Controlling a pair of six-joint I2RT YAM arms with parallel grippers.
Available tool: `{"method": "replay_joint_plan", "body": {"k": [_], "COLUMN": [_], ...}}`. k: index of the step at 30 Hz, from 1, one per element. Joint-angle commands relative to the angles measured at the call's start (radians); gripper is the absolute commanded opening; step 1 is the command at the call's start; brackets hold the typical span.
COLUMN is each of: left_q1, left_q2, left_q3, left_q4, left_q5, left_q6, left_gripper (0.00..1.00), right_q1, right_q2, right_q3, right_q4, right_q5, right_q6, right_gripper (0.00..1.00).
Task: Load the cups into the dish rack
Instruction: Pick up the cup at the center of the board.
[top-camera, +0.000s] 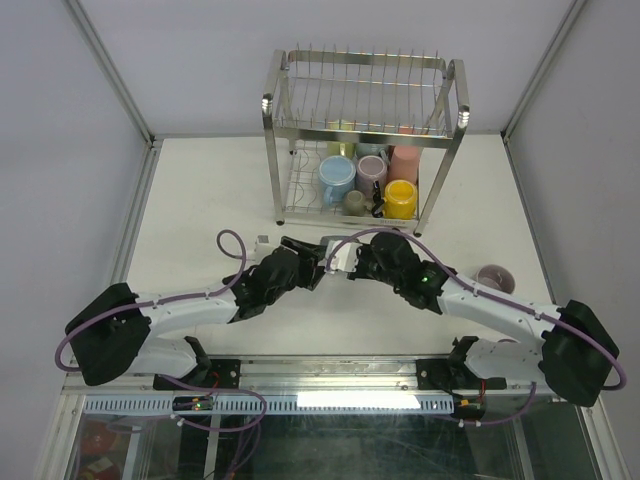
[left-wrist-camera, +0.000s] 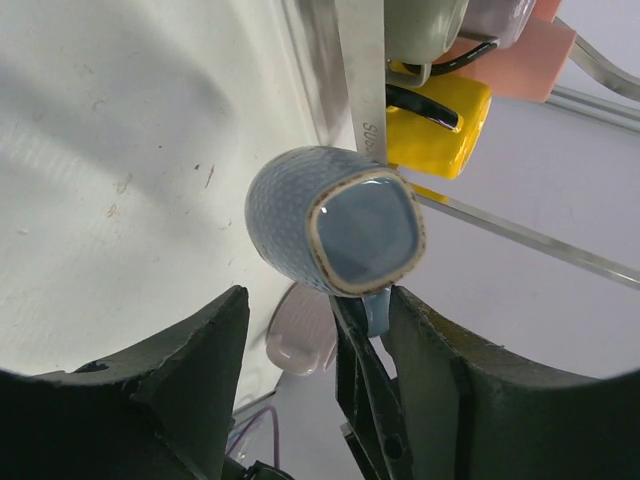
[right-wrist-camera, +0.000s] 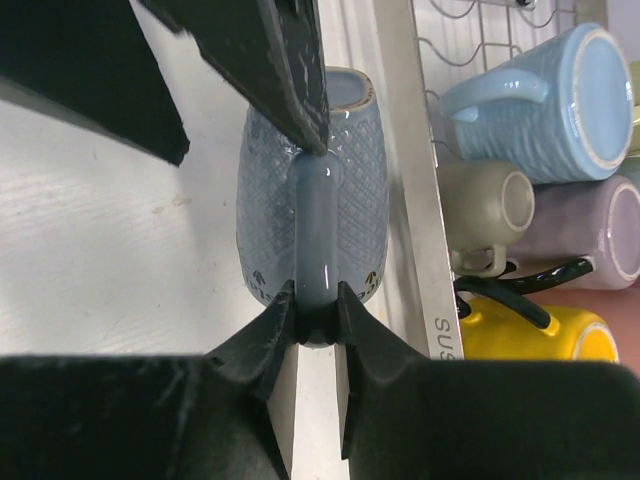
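My right gripper (right-wrist-camera: 315, 300) is shut on the handle of a grey-blue mug (right-wrist-camera: 262, 190), held on its side just above the table in front of the dish rack (top-camera: 268, 105). My left gripper (left-wrist-camera: 315, 335) is open. One of its fingers (right-wrist-camera: 270, 60) rests against the top of the mug's handle. In the left wrist view the mug's base (left-wrist-camera: 365, 230) faces me, with the right gripper's fingers between my jaws. Both grippers meet at mid-table (top-camera: 340, 260). The rack's lower tier holds a light blue (top-camera: 337, 178), mauve (top-camera: 371, 171), pink (top-camera: 405, 160) and yellow mug (top-camera: 400, 197).
A mauve cup (top-camera: 495, 277) lies on the table to the right, also seen in the left wrist view (left-wrist-camera: 300, 335). A small grey-beige mug (right-wrist-camera: 485, 205) lies at the rack's front. The rack's steel front rail lies behind the held mug. The upper tier looks bare.
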Motion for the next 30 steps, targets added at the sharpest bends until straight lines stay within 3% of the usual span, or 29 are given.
{"method": "replay_joint_plan", "body": {"k": [1,11,15,21,30], "left_q1": [-0.010,-0.021,-0.021,-0.021,-0.021], "left_q2": [0.024,0.043,0.083,0.123,0.168], "left_q3": [0.042,0.056,0.051,0.039,0.029], "left_q4": [0.035,0.064,0.107,0.193,0.263], "left_q5": [-0.015,-0.037,-0.037,-0.060,-0.055], "left_q6": [-0.053,-0.056,-0.084,-0.099,-0.094], "left_gripper": [0.57,0.57,0.53,0.32,0.37], "right_q1": [0.040,0.099,0.117,0.147,0.187], "right_q2": [-0.002,0.033,0.032,0.044,0.049], "right_q3": [0.000,-0.028,-0.037,-0.058,-0.083], "right_q4": [0.188,0.253,0.269,0.296,0.331], "right_q5": [0.061,0.132,0.132,0.139,0.169], "right_q6": [-0.009,-0.066,-0.066,-0.071,-0.130], "right_gripper": [0.00,0.00,0.00,0.00,0.00]}}
